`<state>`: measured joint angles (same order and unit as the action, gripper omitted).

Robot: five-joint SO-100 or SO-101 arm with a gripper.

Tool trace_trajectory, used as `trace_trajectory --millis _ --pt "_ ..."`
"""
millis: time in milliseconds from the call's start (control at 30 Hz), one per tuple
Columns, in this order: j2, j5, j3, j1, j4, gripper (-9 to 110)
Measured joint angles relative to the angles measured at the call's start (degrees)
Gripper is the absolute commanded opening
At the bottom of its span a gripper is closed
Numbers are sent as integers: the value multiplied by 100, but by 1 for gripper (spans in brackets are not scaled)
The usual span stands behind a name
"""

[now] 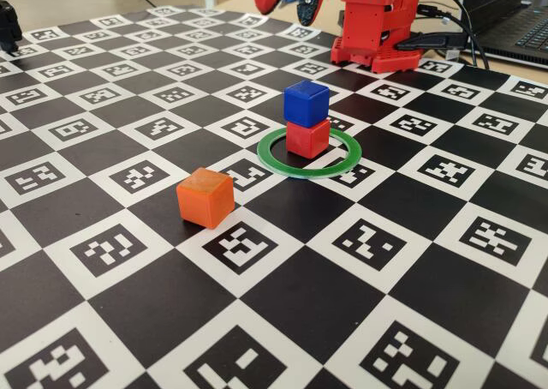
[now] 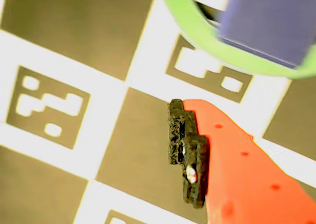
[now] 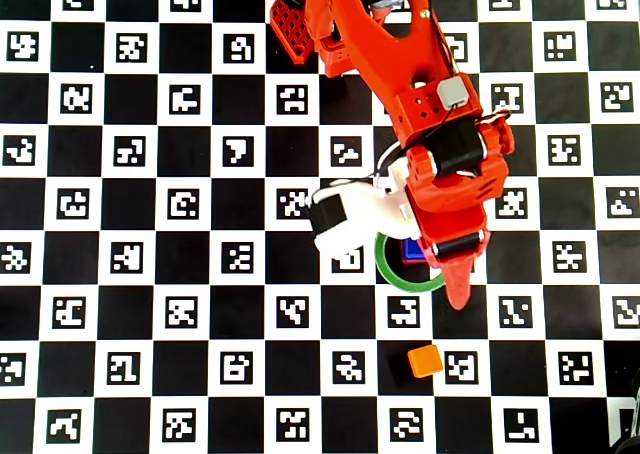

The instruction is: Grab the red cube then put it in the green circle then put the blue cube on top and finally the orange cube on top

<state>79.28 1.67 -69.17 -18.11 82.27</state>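
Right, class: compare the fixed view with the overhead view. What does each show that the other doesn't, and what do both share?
Only the fixed view shows the red cube, sitting inside the green circle beneath the blue cube. Only the overhead view shows the arm's wrist and gripper hanging over the stack, hiding most of it. Both show the orange cube lying apart on the checkerboard, outside the ring.

Even, bright daylight fills the fixed and overhead views, both sharp, with soft short shadows. The wrist view is washed out and yellowish; just beyond the finger (image 2: 190,155) the blue cube (image 2: 271,21) and ring (image 2: 197,29) are blurred.
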Motion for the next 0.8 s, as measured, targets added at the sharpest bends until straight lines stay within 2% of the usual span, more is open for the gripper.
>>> trace_trajectory --millis 433,800 --pt "-2294 299 2725 9 404 41" --pt "-3155 9 3155 299 79 41"
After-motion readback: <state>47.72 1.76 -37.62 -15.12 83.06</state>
